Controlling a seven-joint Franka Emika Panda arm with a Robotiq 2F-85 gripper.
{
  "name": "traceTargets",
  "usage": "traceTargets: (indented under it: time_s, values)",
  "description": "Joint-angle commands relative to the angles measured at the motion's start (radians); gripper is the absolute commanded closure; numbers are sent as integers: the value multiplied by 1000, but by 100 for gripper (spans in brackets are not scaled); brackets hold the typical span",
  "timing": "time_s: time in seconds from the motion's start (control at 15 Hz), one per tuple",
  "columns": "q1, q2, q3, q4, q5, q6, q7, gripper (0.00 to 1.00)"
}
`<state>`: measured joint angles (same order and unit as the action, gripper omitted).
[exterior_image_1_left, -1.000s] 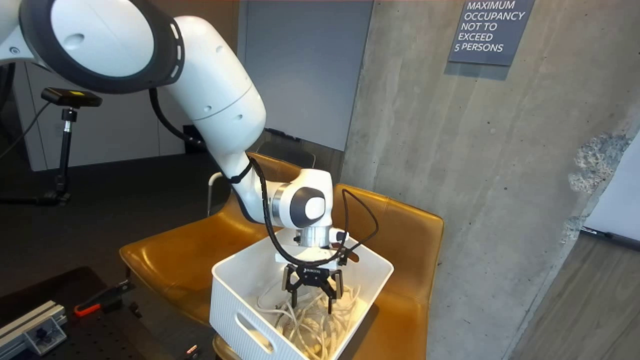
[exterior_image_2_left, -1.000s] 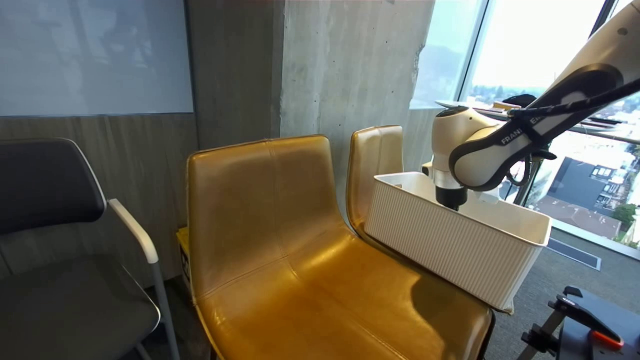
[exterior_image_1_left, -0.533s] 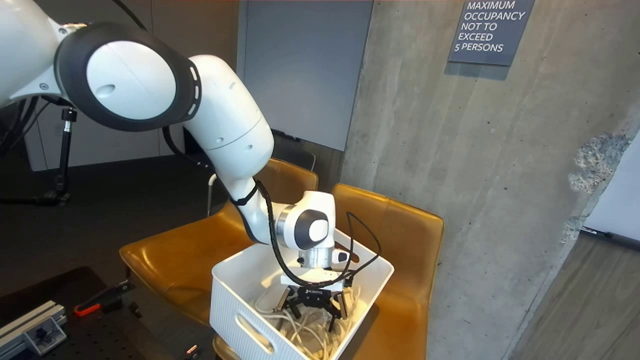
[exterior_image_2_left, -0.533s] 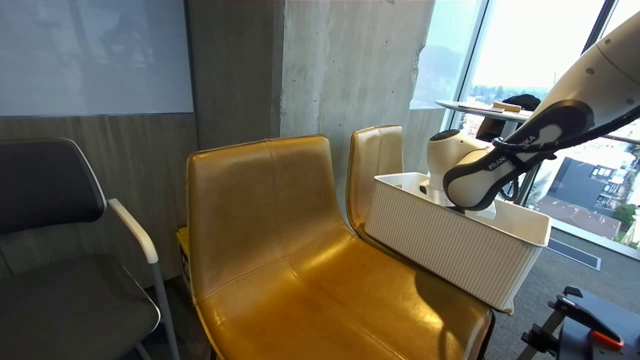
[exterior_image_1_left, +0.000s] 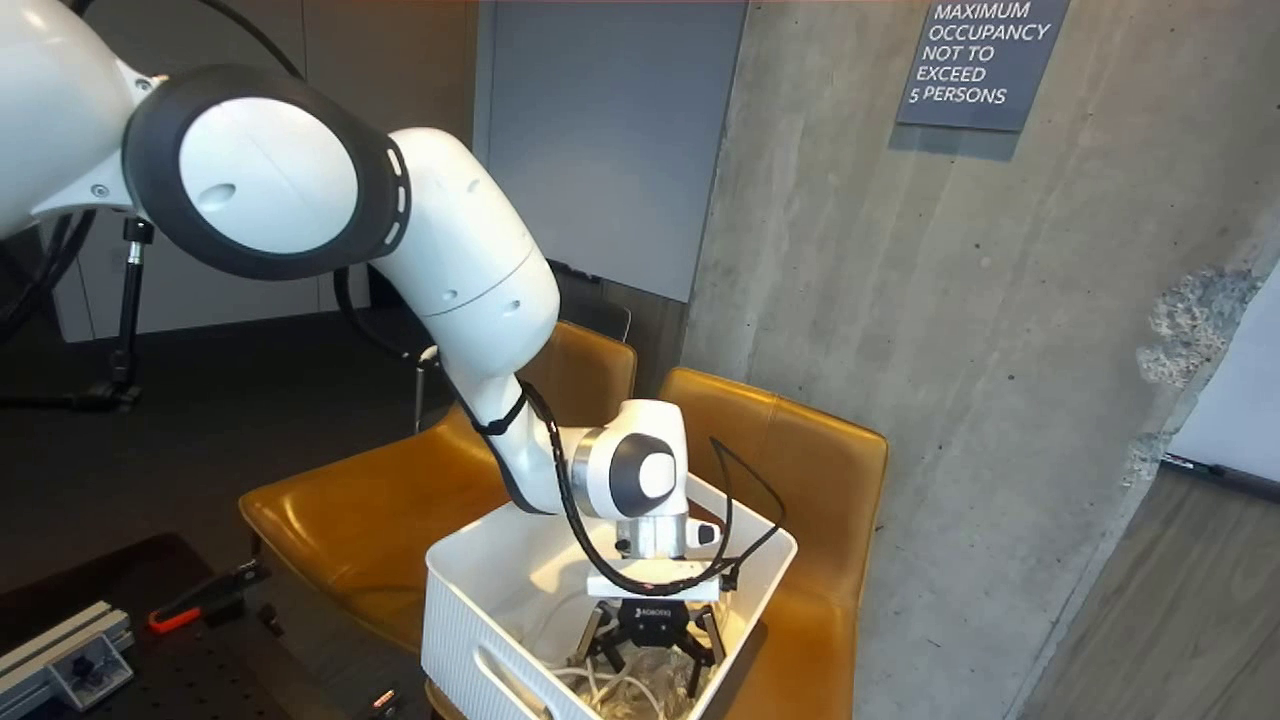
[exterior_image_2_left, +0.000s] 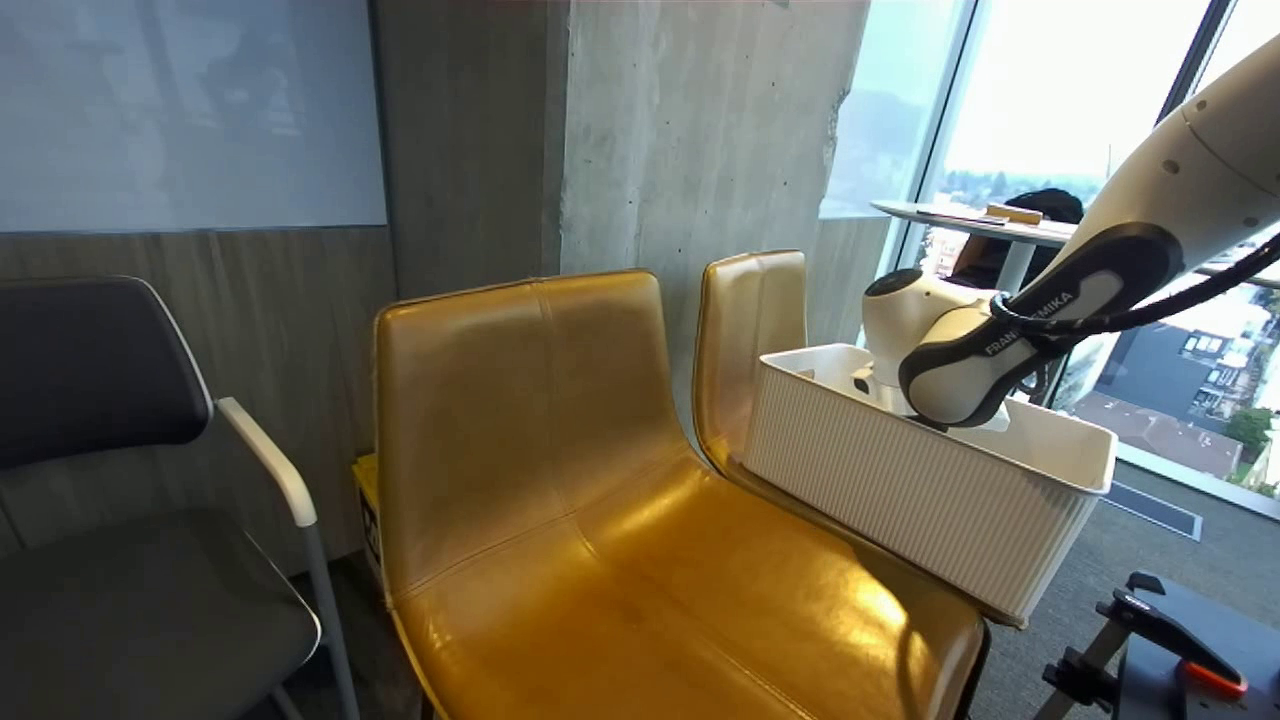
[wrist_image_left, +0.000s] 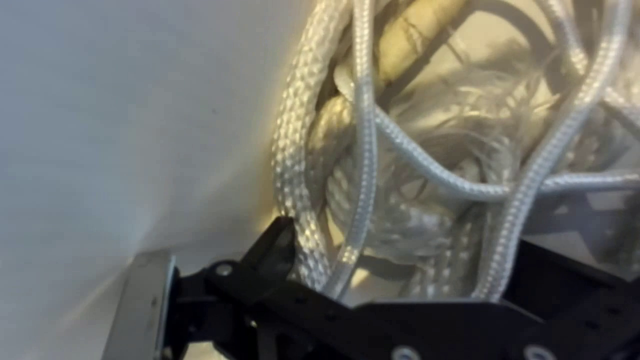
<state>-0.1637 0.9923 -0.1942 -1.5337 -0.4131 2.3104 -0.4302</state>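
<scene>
In the wrist view, inside a white bin (wrist_image_left: 140, 125), the fingers (wrist_image_left: 274, 245) stand apart, tangled pale ropes (wrist_image_left: 368, 135) showing between them and toward twelve o'clock, a thick rope (wrist_image_left: 290, 145) running roughly twelve to six beside the seven-o'clock finger.

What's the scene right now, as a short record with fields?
Gripper: Robotiq gripper, open, pointing down inside the white ribbed bin
Held: nothing visibly clamped
Nearest: flat braided rope, next to a fingertip; contact unclear
Other contents: thin round braided cords, crossing in a loose tangle
Bin support: tan leather chair
Beside it: second tan leather chair
Background: occupancy sign on a concrete wall
</scene>
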Motion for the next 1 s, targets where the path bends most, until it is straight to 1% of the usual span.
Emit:
traceTargets:
  time_s: [0.0,0.13,0.2,0.27,0.33,0.4,0.53,0.6,0.73,0.8,0.87,0.93]
  values:
    - [-20,69,-44,90,-64,-28,-27,0]
    - [-22,87,-49,122,-72,-38,-28,0]
    - [-21,98,-49,136,-73,-41,-25,10]
    - [-19,106,-48,148,-75,-46,-24,28]
    - [-17,113,-47,160,-79,-53,-21,34]
    - [-15,118,-46,174,-79,-66,-20,43]
    - [-11,117,-45,194,-81,-86,-14,57]
    - [-9,113,-43,201,-81,-96,-12,65]
    - [-6,101,-42,207,-80,-104,-9,81]
    - [-4,97,-42,210,-81,-106,-9,87]
    - [-3,90,-43,208,-81,-107,-9,96]
    - [-3,86,-44,210,-81,-109,-8,99]
